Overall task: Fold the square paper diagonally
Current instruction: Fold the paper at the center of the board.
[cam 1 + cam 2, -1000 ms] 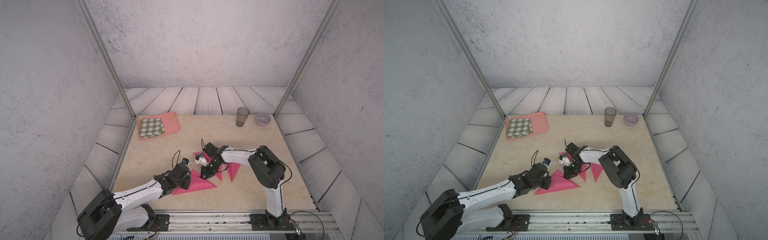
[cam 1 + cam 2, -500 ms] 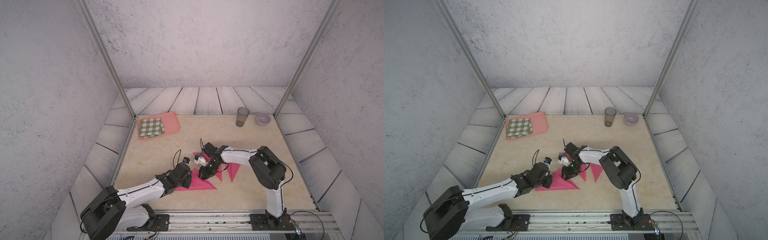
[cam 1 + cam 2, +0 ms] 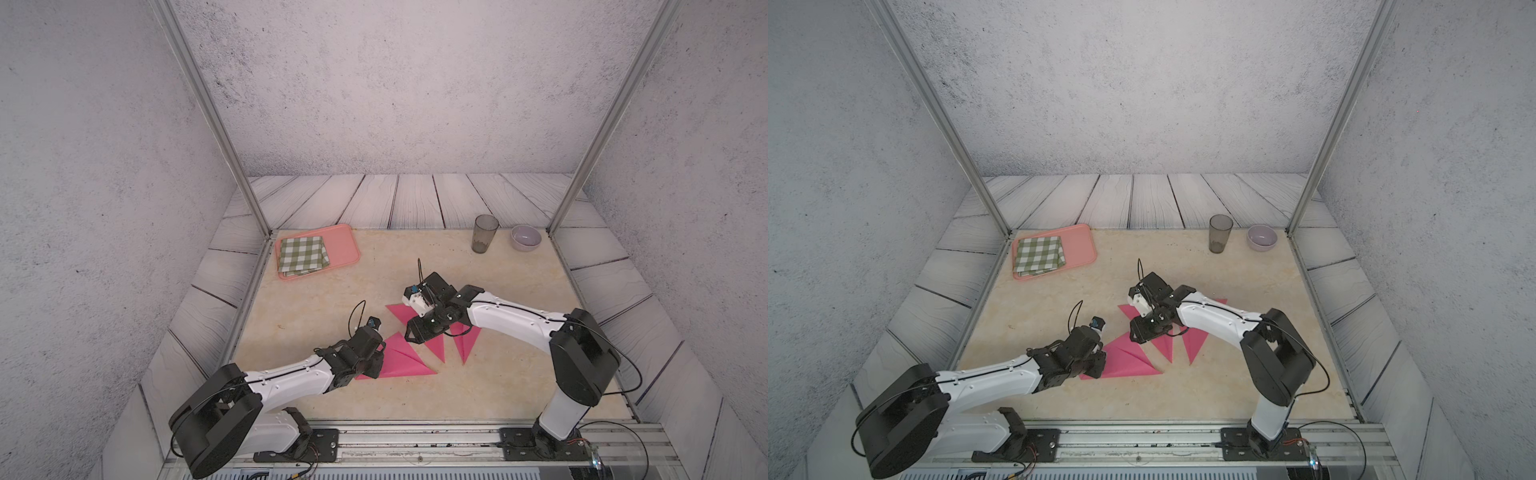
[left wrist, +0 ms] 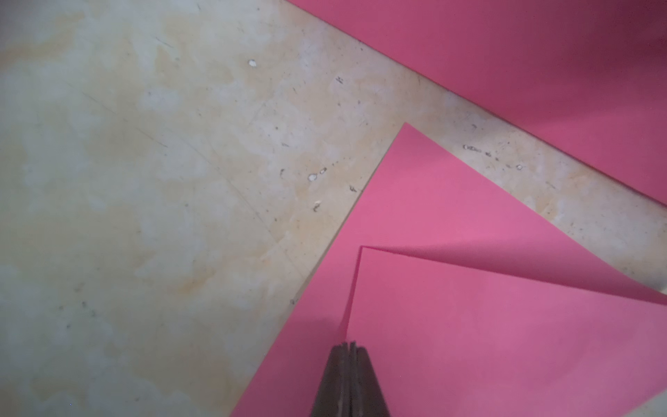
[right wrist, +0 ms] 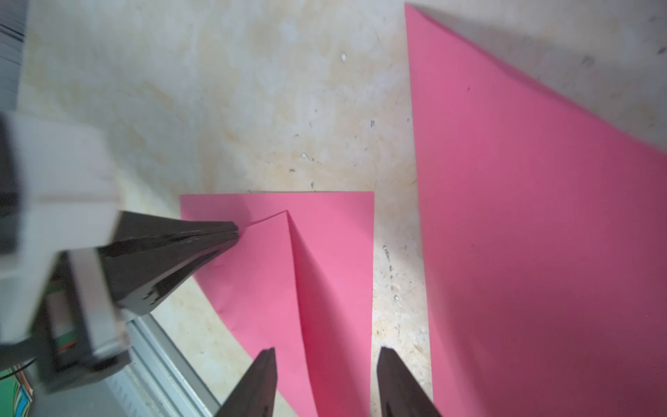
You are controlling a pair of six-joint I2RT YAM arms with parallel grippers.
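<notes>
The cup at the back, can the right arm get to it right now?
Probably yes. The right gripper is open and holds nothing, and nothing stands on the table between it and the cup; the bowl sits apart beside it. Whether the arm stretches that far is unsure.

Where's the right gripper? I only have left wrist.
Observer: The right gripper is open above the folded paper, fingers either side of its fold line, facing the left gripper.
Operator: What else is out there?
Observer: A cup and a bowl stand far behind, on the right arm's side, apart from both arms.
</notes>
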